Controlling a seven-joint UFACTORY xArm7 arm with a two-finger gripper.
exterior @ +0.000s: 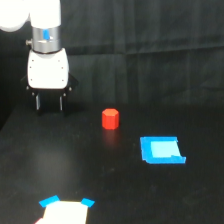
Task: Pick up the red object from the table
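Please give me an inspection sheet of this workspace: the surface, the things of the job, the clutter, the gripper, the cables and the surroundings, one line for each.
Surface: black table, matte, with faint sheen in places.
Job's things: red object, a small chunky block, stands free on the table, not held.
Clutter: flat blue square to the exterior view's right of the block, apart from it; a white piece with blue corners at the bottom edge, cut off by the frame.
Gripper: gripper with white body, dark fingers apart, empty, to the exterior view's left of the block.
Cables: nothing seen.
Surroundings: black cloth backdrop.
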